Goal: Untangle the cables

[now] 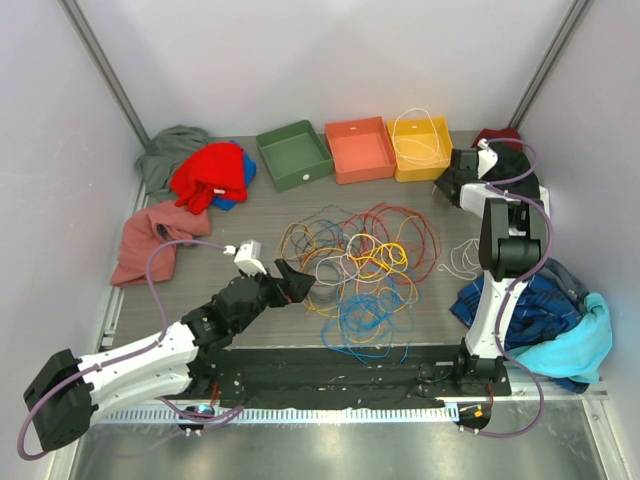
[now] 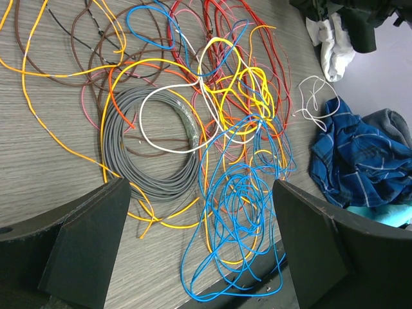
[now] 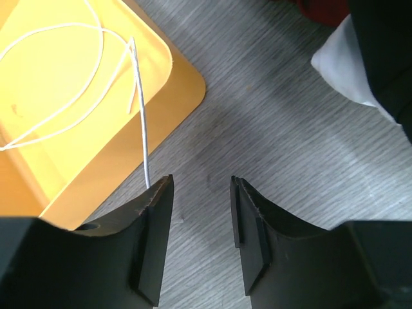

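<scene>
White wire (image 3: pixel 142 129) lies in yellow bin (image 3: pixel 161 90); right gripper (image 3: pixel 201 183) beside it stands parted, seemingly empty. Left gripper (image 2: pixel 201 187), spread wide over the cables (image 2: pixel 232 129), should pick one next.

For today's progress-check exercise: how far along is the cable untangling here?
Done: one thin white cable lies in the yellow plastic bin. In hand: nothing; the right gripper stands open beside that bin, the left gripper open over the tangled heap of coloured wires. Left: that whole heap; the green bin and orange bin hold none.
</scene>
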Robot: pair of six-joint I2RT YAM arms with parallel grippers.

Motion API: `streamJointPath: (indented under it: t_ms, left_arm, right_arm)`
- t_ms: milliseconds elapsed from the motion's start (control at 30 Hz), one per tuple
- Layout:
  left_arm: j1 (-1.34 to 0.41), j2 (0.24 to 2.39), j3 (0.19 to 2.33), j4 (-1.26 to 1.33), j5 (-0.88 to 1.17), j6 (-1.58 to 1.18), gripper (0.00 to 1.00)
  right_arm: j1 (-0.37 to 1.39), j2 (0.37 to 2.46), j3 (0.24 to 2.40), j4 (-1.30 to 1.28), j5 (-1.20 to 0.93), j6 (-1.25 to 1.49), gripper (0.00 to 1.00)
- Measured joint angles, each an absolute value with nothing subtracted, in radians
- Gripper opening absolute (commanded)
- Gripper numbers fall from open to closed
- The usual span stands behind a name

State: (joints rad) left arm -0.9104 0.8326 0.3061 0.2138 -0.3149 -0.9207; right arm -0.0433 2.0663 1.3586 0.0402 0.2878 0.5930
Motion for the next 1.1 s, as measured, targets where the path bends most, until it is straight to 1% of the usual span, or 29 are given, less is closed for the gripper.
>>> streamJointPath:
  t_ms: [167,300,600,700,833,1100]
  left_arm:
    - [-0.91,0.845,0.306,0.221,-0.313,-0.92,0.97]
    - [-0.91,0.862,0.306,0.222,-0.313,-0.916,0.97]
    - [-0.91,0.871,0.307,0.236,-0.313,-0.909,0.97]
    - [-0.91,0.873,0.307,0.237,-0.311,-0.908,0.97]
    - [-0.91,0.875,0.307,0.238,-0.31,-0.904,0.98]
    - [-0.91,0.846,0.307,0.236,-0.321,-0.881,0.98]
  right_arm:
    - [-0.043,2.063,1.322,0.078,0.275,0.594,0.47]
    - [-0.039,2.017,1.235,0.094,0.271,0.611,0.46]
    - [-0.008,1.81,1.08,0.105,0.309,0.637,0.5]
    - [-0.004,1.774,1.072,0.12,0.305,0.638,0.5]
    - [-0.002,1.792,1.1,0.126,0.284,0.637,0.5]
    - [-0.002,1.911,1.206,0.126,0.263,0.627,0.5]
